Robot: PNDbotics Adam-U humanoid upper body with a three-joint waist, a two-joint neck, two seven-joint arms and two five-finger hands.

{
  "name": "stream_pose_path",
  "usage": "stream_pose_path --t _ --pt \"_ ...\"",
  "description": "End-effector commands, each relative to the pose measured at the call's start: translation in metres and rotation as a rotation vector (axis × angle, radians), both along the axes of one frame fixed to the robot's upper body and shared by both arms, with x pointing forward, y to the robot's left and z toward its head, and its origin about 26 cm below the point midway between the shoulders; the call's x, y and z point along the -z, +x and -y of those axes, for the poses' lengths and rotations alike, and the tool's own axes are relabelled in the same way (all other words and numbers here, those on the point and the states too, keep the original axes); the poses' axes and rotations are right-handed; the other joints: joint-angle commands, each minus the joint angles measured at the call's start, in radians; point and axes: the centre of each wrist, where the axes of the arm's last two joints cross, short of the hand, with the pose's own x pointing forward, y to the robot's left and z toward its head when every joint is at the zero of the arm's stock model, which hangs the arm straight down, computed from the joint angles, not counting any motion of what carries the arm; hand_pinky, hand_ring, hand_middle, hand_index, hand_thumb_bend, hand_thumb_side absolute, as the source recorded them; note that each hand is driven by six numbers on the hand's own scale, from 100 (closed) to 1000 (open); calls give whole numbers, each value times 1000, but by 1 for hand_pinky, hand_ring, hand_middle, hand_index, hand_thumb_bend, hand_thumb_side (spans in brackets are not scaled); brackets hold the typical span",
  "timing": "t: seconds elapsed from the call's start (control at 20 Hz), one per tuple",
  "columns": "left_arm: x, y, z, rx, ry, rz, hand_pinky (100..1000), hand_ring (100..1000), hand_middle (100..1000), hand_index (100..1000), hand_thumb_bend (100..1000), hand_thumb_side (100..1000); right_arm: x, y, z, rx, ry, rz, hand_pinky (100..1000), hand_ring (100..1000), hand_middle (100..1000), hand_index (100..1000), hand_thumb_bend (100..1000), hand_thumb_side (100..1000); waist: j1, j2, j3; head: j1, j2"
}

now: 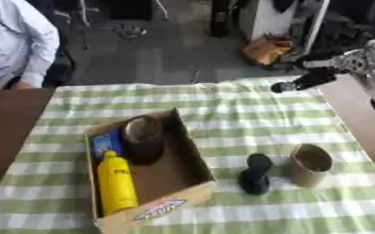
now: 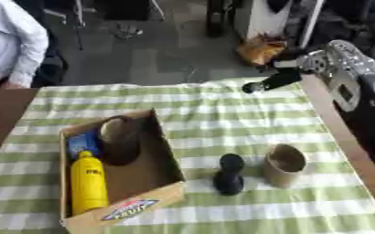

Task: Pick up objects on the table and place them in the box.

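Cloth with green and white checks [image 1: 247, 114] covers the table. On the left part of it sits an open cardboard box [image 1: 192, 157], turned a little askew. A yellow bottle [image 1: 116, 183] lies inside along the box's left wall, with its cap pointing to the far end. Just past the cap is a small blue thing [image 1: 104, 142], too blurry to name. Next to that, at the far end of the box, stands a dark brown round thing [image 1: 143, 138] like a cup or a roll, leaning near the right wall. The front wall of the box has a red, white and blue label [image 1: 160, 209].

To the right of the box, out on the cloth, lies a black thing [image 1: 254, 173] with a round knob at its far end. Just beside it on the right stands a brown cup [image 1: 310, 164], upright, with its open mouth showing.

Far off at the top right, the robot's right hand [image 2: 264, 84] hangs over the far edge of the table, well apart from the cup and the black thing. It holds nothing, but I cannot tell if its fingers are curled or straight.
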Motion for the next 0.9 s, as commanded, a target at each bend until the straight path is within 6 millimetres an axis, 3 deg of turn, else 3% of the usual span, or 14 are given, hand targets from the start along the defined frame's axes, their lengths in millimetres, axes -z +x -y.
stream_pose_path --t 0.05,0.25,0.9 --pt "-10 -3 -1 0 21 27 909 1000 1000 1000 100 991 -14 -6 13 17 -2 5 987 1000 1000 1000 538 971 -3 -10 -1 3 1" --pt "-10 -3 -1 -1 23 28 908 1000 1000 1000 100 994 -7 -10 23 39 -4 -48 993 1000 1000 1000 535 961 -4 -11 0 6 3" --pt "-9 -3 -2 -5 18 23 905 1000 1000 1000 100 992 7 -32 40 56 79 8 965 1000 1000 1000 514 1000 -3 -6 -3 15 8"
